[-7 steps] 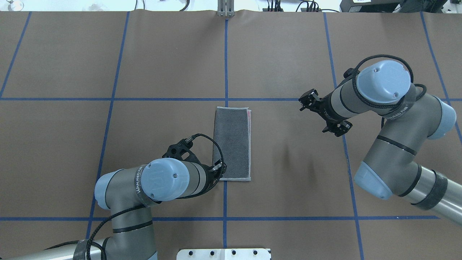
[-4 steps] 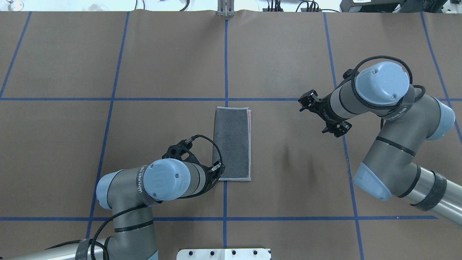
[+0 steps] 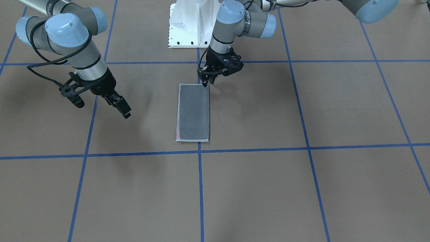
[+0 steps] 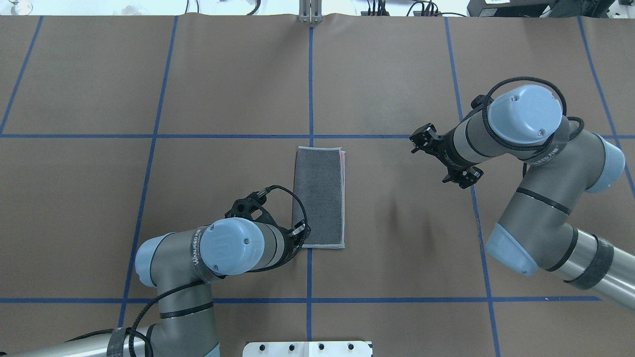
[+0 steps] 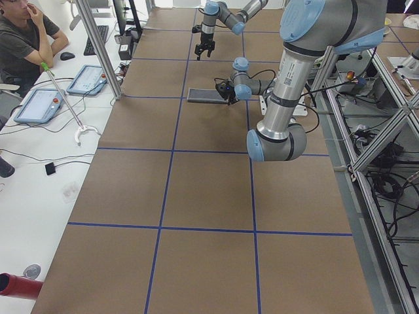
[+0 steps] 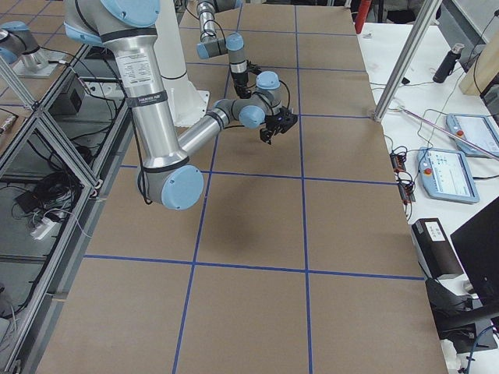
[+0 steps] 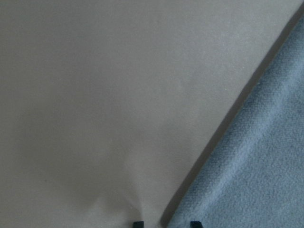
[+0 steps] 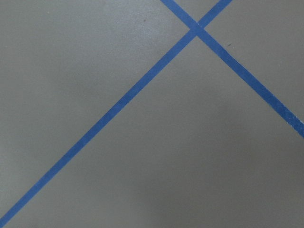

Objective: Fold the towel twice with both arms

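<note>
One fold looks done: the towel (image 3: pixel 194 112) lies flat on the surface (image 3: pixel 268 117) as a narrow strip, dark grey up, with a sliver of pink along one long edge. Its long axis runs straight away from the robot, so I judge the second fold must carry one short end over the other along that line. By far the nearer is the left gripper (image 3: pixel 205 80), low at the strip's near corner on the robot's left, with the rest of the towel stretching ahead of it. Its wrist view shows the fingertips (image 7: pixel 195 224) a little apart with the towel's edge between them, not yet nipped. Well apart on the other side, the right gripper (image 3: pixel 117 106) hovers roughly level with the far end, seemingly spread and holding nothing.
</note>
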Available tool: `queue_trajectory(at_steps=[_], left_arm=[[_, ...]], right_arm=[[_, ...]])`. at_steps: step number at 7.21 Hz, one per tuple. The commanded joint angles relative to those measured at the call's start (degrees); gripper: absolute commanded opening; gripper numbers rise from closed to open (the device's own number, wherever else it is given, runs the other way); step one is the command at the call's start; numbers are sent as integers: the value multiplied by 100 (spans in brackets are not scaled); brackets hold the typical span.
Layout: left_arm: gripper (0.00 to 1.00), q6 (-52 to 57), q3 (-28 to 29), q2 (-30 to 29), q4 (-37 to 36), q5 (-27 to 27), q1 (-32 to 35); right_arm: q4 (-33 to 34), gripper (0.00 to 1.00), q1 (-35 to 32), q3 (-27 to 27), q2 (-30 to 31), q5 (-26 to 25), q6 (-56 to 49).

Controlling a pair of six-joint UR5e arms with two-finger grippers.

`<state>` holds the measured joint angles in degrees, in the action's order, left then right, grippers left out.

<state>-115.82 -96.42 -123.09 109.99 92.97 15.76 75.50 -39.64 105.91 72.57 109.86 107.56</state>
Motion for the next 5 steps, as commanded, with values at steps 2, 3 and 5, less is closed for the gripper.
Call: queue_trajectory(at_steps=[2,3,5], left_arm=[[43,7,18,-4,5,2,-3],[41,-2,18,-4,5,2,-3],[37,-2,18,-13,5,2,-12]], right_arm=[[0,100,0,0,-5,0,-7],[0,100,0,9,-6,0,2],[0,100,0,9,3,0,-7]])
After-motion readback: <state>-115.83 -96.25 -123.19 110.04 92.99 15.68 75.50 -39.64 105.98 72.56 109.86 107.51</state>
